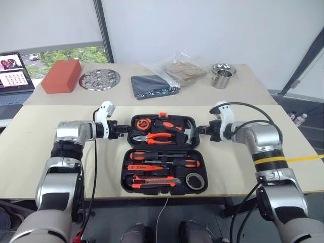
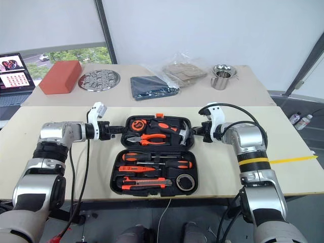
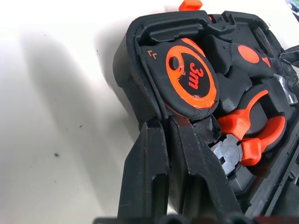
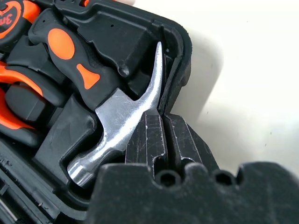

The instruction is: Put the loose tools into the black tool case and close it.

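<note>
The black tool case [image 1: 124, 172] lies open flat on the near table. In its near half sit two orange-and-black screwdrivers [image 1: 147, 154] [image 1: 185, 162], a red tester screwdriver [image 1: 144, 167], a utility knife [image 1: 154, 181] and a grey tape roll [image 1: 194, 180]. My left gripper [image 1: 125, 130] is shut on the left rim of the far half, beside the tape measure [image 3: 191, 79]. My right gripper [image 1: 200, 130] is shut on the right rim of that half, next to the hammer head [image 4: 121, 121].
The far half holds orange pliers [image 1: 159, 137] and an orange latch [image 1: 162, 115] at its far edge. On the back table stand a red block [image 1: 61, 76], a round metal plate [image 1: 99, 79], a folded dark blue cloth [image 1: 154, 85], a plastic bag [image 1: 183, 71], a metal cup [image 1: 221, 76] and a laptop [image 1: 14, 76].
</note>
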Robot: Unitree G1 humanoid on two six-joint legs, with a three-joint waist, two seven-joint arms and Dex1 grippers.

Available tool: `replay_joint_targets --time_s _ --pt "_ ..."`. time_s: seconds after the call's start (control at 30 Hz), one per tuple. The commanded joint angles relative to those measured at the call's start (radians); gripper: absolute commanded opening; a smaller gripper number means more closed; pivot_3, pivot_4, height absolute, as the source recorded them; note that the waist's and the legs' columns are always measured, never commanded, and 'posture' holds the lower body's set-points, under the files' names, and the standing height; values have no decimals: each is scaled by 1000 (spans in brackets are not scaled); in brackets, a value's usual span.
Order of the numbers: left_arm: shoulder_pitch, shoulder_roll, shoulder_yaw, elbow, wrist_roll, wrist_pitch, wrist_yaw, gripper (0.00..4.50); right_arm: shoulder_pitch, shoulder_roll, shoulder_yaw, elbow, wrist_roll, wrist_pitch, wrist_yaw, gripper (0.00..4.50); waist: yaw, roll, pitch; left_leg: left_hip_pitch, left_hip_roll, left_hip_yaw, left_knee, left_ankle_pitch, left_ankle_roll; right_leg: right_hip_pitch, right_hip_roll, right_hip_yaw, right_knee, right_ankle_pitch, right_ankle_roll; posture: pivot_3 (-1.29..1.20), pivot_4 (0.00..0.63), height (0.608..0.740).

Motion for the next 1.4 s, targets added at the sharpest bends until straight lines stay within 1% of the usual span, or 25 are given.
replay_joint_targets --time_s 0.03,0.13,0.3,0.43,0.57,0.6,0.67,0.7,0.73,0.77,0.8,0.83,0.87,0.9,0.97,1.0,1.03,1.07,1.1,1.13,1.23,1.27,1.3,1.37,1.4 --pt "-36 -50 13 -166 -27 -211 -13 0 -71 31 -61 -115 7 -172 -36 31 1 0 0 -2 0 0 0 0 0 -2 0 0 0 0 0 0 150 734" --pt "-17 -48 17 -188 -10 -355 -24 0 -72 28 -72 -136 -20 -257 -57 31 -1 0 0 -12 -1 1 0 5 2 -14 0 1 2 2 -1 0 150 734" --pt "64 -20 -1 -231 14 -507 -59 0 36 -7 -57 -235 -74 -383 -53 31 -4 0 0 -13 -1 1 -5 7 2 -15 4 -2 0 2 0 0 150 734" --pt "211 0 -54 -306 105 -680 -20 0 256 -107 70 -355 -254 -655 -35 31 -1 1 0 -13 -2 1 -11 7 2 -15 4 -3 -3 0 3 0 150 734" --pt "335 25 -58 -428 109 -754 -24 0 397 -123 35 -444 -269 -782 -60 31 -1 -1 -4 -5 -2 1 -16 7 2 -8 3 -3 -6 -1 3 0 150 734" --pt "349 27 -44 -455 91 -729 -14 0 420 -126 24 -463 -266 -796 -58 31 -1 -1 -4 -2 -2 2 -17 7 2 -5 3 -3 -6 -2 4 0 150 734" --pt "404 64 24 -575 -5 -573 -5 0 492 -137 -51 -557 -205 -748 -53 687 -1 -1 -3 6 -1 1 -16 6 2 4 3 -3 -9 -4 5 0 150 734" --pt "446 116 70 -657 -88 -433 -26 717 535 -158 -108 -626 -146 -688 -29 942 -1 -1 -3 8 0 2 -16 6 2 6 3 -3 -13 -8 10 0 150 734" --pt "484 169 113 -723 -170 -309 -54 1013 574 -181 -160 -687 -83 -624 -3 1322 -3 -1 -3 7 2 1 -17 6 1 5 2 -2 -14 -8 9 0 150 734" --pt "518 224 152 -771 -245 -197 -80 1277 609 -207 -208 -740 -18 -554 30 1534 -5 -1 -3 6 3 1 -16 4 -2 3 2 0 -12 -7 8 0 150 734" --pt "552 288 188 -797 -311 -99 -121 1706 654 -246 -257 -792 65 -475 80 1975 -7 -1 -1 6 3 1 -15 5 -1 3 2 1 -10 -7 7 0 150 734" --pt "580 344 219 -809 -362 -30 -158 1937 699 -284 -301 -835 143 -411 130 2088 -6 -1 -1 6 4 0 -14 6 2 2 1 1 -7 -6 7 0 150 734" --pt "604 396 243 -812 -399 23 -192 2359 746 -322 -341 -872 208 -366 180 2088 -2 -1 -1 6 4 -1 -12 6 2 2 1 1 -5 -7 7 0 150 734" --pt "622 448 258 -795 -423 62 -231 2359 812 -365 -385 -914 275 -318 241 2088 1 0 -1 7 4 -2 -12 6 1 3 1 0 -5 -7 7 0 150 734" --pt "596 496 225 -690 -378 24 -266 2359 951 -422 -435 -986 339 -299 353 2088 15 0 -1 9 4 -2 -12 3 -4 5 0 0 -5 -9 5 0 150 734" --pt "556 483 180 -628 -320 -39 -245 2359 992 -433 -428 -1005 349 -294 366 2088 27 0 -2 10 4 -3 -12 2 -6 6 0 -2 -6 -9 5 0 150 734" --pt "508 457 131 -569 -262 -105 -221 2404 1012 -435 -408 -1013 342 -302 362 1819 33 1 -2 13 4 -4 -12 1 -6 8 1 -2 -6 -10 4 0 150 734" --pt "459 424 90 -512 -209 -168 -195 2119 1020 -432 -384 -1014 327 -314 353 1557 42 1 -2 15 4 -5 -12 0 -6 10 0 -3 -7 -11 3 0 150 734" --pt "396 379 48 -445 -157 -235 -172 1841 1025 -435 -347 -1015 301 -326 348 1371 54 1 -2 16 4 -5 -12 -5 0 9 0 -2 -7 -11 3 0 150 734" --pt "326 327 3 -369 -108 -303 -164 1547 1022 -439 -301 -1009 264 -350 346 967 59 0 -2 16 3 -4 -12 -4 0 9 -1 -1 -8 -10 1 0 150 734" --pt "147 185 -99 -134 19 -497 -143 315 991 -450 -177 -965 143 -432 342 17 69 -4 -4 9 3 -4 -9 -3 0 7 0 -2 -13 -3 -2 0 150 734" --pt "94 139 -119 -59 45 -550 -141 84 971 -445 -145 -946 118 -447 338 0 68 -5 -4 4 3 -4 -6 -1 -1 6 1 -2 -14 1 2 0 150 734" --pt "52 107 -130 8 64 -595 -145 84 953 -440 -121 -929 102 -457 335 0 64 -5 -4 -2 3 -4 -1 2 -4 3 2 -2 -13 3 3 0 150 734" --pt "-40 25 -167 152 119 -698 -140 84 904 -423 -57 -893 59 -477 323 0 56 -6 -4 -8 2 -2 2 7 9 0 3 -2 -15 7 0 0 150 734" --pt "-75 -9 -185 210 144 -739 -138 84 880 -414 -27 -876 35 -485 315 0 52 -6 -4 -9 2 -2 2 7 10 0 3 -2 -16 7 0 0 150 734"
